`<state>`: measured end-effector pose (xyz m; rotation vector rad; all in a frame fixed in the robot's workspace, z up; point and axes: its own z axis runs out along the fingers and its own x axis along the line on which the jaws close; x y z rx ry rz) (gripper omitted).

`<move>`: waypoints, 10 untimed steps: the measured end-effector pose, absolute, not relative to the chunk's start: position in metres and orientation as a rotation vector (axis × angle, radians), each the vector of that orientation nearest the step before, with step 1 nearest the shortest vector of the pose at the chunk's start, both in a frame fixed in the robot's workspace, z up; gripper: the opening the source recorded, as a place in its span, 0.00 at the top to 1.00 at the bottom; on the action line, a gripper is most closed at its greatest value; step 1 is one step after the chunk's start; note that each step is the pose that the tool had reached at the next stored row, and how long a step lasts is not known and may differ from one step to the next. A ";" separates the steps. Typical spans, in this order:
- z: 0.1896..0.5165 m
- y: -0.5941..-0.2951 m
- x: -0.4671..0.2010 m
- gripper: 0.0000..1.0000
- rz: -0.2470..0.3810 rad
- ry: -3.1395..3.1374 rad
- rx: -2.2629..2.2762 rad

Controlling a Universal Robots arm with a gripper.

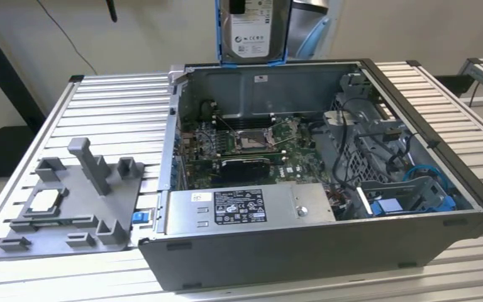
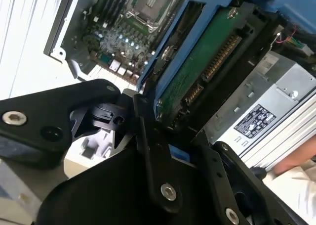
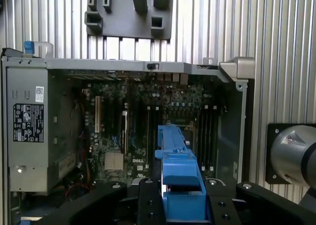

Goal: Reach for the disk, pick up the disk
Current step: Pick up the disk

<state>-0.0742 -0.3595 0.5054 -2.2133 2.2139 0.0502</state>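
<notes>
One disk (image 1: 254, 28) above open case (image 1: 309, 255)

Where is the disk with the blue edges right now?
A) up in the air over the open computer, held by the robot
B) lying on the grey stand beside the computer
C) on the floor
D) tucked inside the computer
A: in the exterior view the disk hangs above the open computer case, and in the first wrist view the gripper is shut on its blue frame.
</notes>
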 end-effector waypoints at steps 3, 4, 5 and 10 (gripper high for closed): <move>0.505 -0.360 -0.065 1.00 0.050 2.214 -2.213; 0.505 -0.359 -0.062 1.00 0.050 2.214 -2.213; 0.505 -0.359 -0.059 1.00 0.050 2.214 -2.213; 0.505 -0.359 -0.044 1.00 0.050 2.214 -2.213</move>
